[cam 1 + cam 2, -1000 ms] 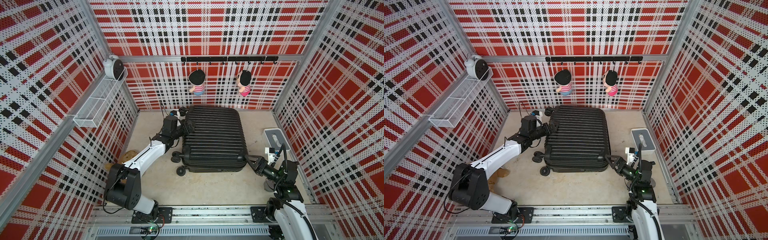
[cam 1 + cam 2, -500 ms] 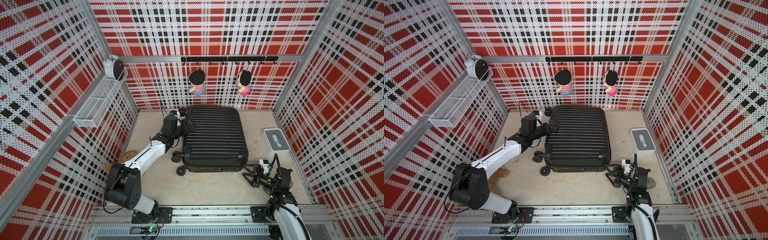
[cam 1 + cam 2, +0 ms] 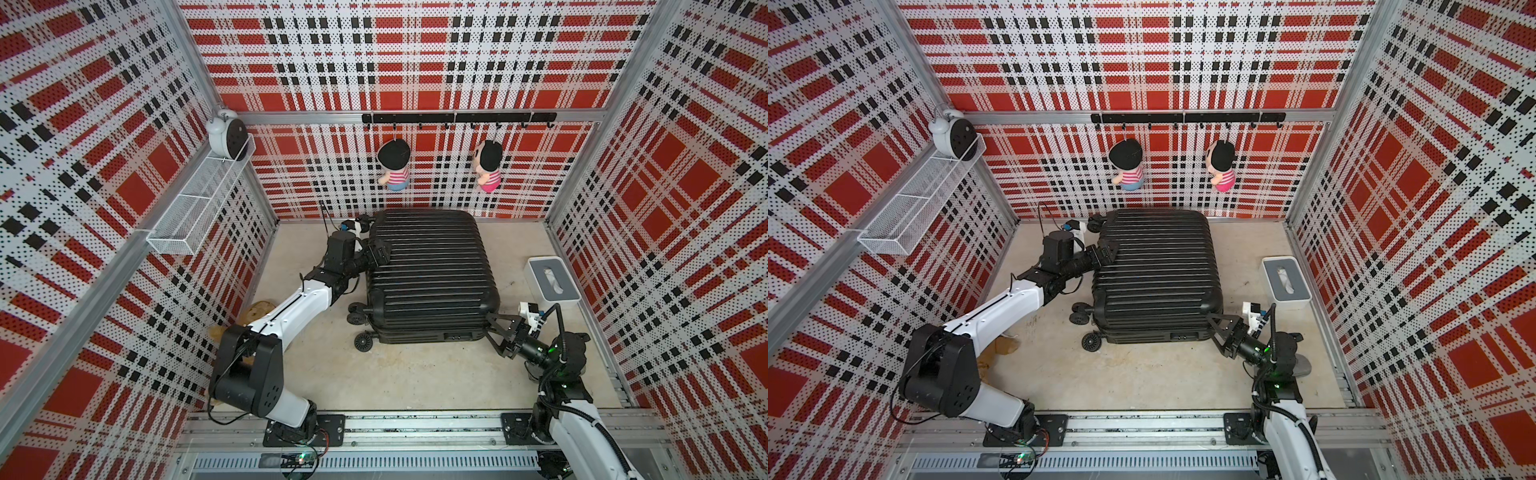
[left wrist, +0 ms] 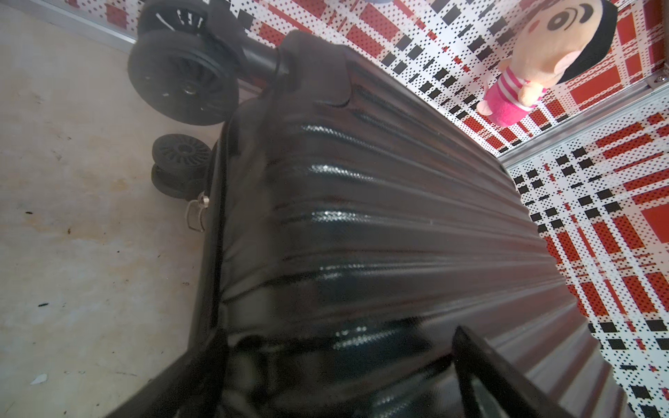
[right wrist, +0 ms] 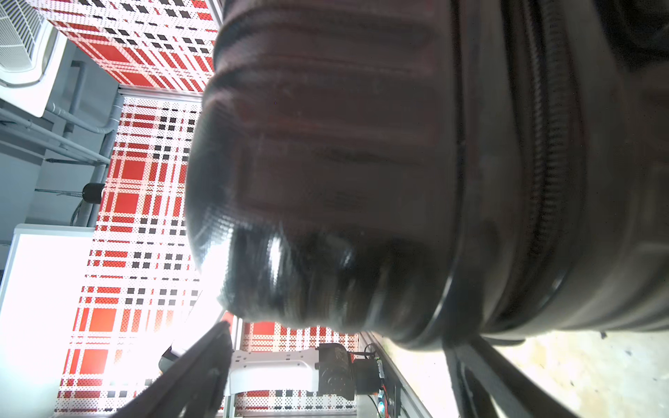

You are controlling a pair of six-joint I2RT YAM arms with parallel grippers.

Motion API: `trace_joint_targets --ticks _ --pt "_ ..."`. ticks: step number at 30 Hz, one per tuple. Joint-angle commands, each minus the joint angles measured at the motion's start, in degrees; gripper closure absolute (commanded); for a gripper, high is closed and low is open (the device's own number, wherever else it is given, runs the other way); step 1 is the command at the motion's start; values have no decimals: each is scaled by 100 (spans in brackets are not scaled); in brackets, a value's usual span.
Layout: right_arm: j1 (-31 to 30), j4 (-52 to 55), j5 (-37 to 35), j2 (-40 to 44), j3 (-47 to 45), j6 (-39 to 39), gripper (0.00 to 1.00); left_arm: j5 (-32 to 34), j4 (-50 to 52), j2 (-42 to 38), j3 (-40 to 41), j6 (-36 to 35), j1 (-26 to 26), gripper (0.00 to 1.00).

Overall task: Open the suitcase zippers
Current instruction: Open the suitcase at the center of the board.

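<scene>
The black ribbed suitcase (image 3: 432, 274) lies flat on the floor in both top views, its wheels (image 3: 363, 341) toward the left arm. My left gripper (image 3: 379, 252) sits at the case's far-left edge; in the left wrist view its jaws stand wide, one down the side wall and one over the top shell, gripping nothing. A small silvery zipper pull (image 4: 195, 213) hangs at the seam near a wheel. My right gripper (image 3: 490, 328) stands open just off the near-right corner. The right wrist view shows the zipper track (image 5: 550, 163) running round that corner, with my fingers (image 5: 202, 362) either side.
A white-and-grey box (image 3: 552, 278) sits on the floor to the right of the case. Two plush dolls (image 3: 395, 164) hang from a hook rail on the back wall. A wire basket (image 3: 199, 208) and an alarm clock (image 3: 228, 135) are on the left wall.
My right gripper drew back from the suitcase's near-right corner toward the front rail, then came forward to the corner again. The left arm has not moved.
</scene>
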State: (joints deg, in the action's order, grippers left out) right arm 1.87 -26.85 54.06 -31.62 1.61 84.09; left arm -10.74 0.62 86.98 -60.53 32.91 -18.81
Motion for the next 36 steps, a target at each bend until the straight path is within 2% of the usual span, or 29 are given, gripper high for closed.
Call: trace_joint_targets --ticks 1,4,8,10,16,21,28,31,33,36 --pt "-55 -172 -292 -5 373 -155 7 -24 355 223 57 -111 -44 3" --pt "-55 -171 -600 -72 356 -274 6 -32 342 218 70 -109 -53 3" --pt "-70 -1803 -667 -497 360 254 6 -17 350 193 100 -112 -44 3" --pt "-89 -2224 -653 -623 479 350 5 -16 351 176 113 -113 -35 3" --pt "-250 -2300 -565 -602 957 122 9 -40 341 29 181 -83 17 3" --pt "-575 -1474 -564 -351 1381 -620 12 -51 307 -68 278 -31 26 3" --pt "-1401 1126 -1155 -55 2550 -2836 22 107 316 -558 591 92 232 2" --pt "-1771 1550 -1409 -145 2940 -3457 28 134 260 -792 852 187 419 2" --pt "-2004 1605 -1531 -245 3155 -3739 33 87 161 -857 1047 245 743 2" --pt "-2358 1685 -1678 -536 3489 -4147 37 -56 102 -647 1065 270 820 4"
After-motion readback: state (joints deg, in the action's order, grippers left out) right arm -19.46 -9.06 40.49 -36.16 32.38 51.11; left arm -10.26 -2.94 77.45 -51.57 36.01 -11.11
